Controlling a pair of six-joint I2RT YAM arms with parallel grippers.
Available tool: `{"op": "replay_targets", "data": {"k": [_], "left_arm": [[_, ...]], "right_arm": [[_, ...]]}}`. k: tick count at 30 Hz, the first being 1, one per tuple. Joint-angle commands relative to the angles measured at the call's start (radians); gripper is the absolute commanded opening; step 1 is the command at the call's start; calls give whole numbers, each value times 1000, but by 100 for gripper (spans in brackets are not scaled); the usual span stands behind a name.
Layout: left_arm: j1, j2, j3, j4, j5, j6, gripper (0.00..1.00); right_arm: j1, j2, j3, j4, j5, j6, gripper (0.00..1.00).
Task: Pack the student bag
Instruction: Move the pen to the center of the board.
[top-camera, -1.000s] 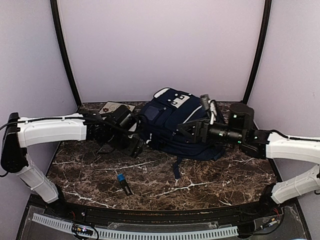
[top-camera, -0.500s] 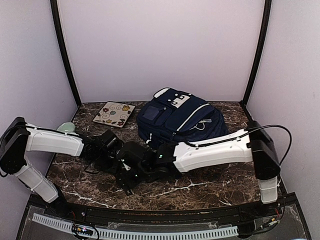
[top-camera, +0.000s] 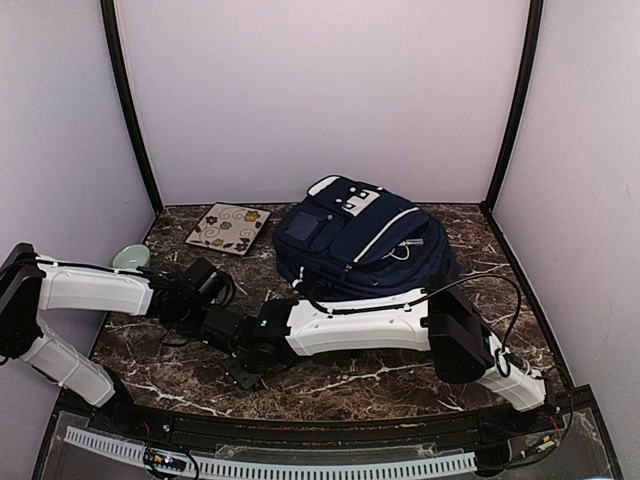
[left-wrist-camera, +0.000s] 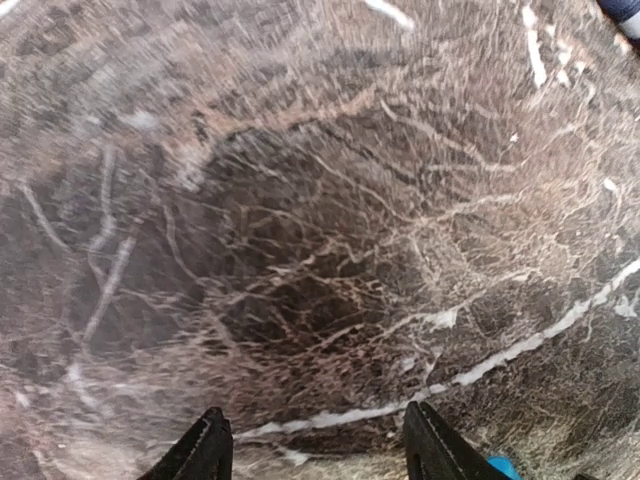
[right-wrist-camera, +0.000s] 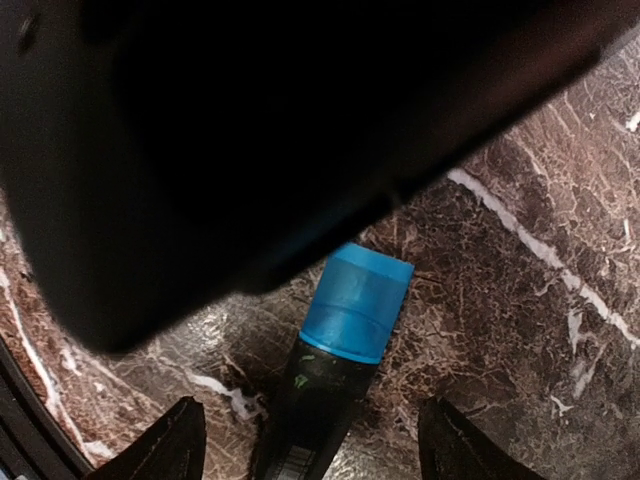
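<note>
Moved: the right arm has swung off the student bag (top-camera: 360, 240) and across to the near left of the surface (top-camera: 380, 382). The left arm has drawn back to the same patch.
Student bag: far centre-right, lying untouched, with the right forearm close along its near edge. We cannot tell whether a compartment is open.
Marker: blue-capped marker (right-wrist-camera: 345, 330), flat on the surface at the near left.
Right fingers (right-wrist-camera: 180, 445): spread, one on each side of the barrel, not touching it.
Left fingers (left-wrist-camera: 205, 450): spread over bare marble, holding nothing.
Step, as we judge it: picking up the marker for packing.
Doing it well: lower until the tips flank the barrel below the cap, centre it, then close squarely so the round barrel cannot roll out. Avoid gripping the cap, which might slip off.
Watch: the two wrists sit just beside each other. A dark blur fills the top of the right wrist view, likely the left arm, so we would clear it before lifting.
</note>
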Motion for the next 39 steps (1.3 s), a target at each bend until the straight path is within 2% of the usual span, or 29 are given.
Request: {"op": "replay_targets", "data": {"k": [1, 5, 10, 17, 26, 28, 39], "left_arm": [[4, -85, 8, -38, -79, 16, 63], [27, -94, 10, -33, -77, 37, 64], [34, -104, 28, -41, -76, 53, 65], [38, -103, 5, 10, -15, 47, 65], [45, -78, -57, 73, 22, 16, 64], [50, -82, -59, 80, 24, 19, 63], [52, -81, -62, 84, 25, 22, 63]], "right_arm": [[3, 42, 67, -159, -35, 11, 72], [3, 92, 126, -209, -61, 35, 67], [3, 159, 214, -300, -110, 61, 66], [2, 154, 123, -319, -171, 105, 65], [-16, 105, 4, -306, -126, 131, 60], [-24, 92, -21, -318, -96, 134, 56], [-32, 65, -49, -302, -49, 118, 21]]}}
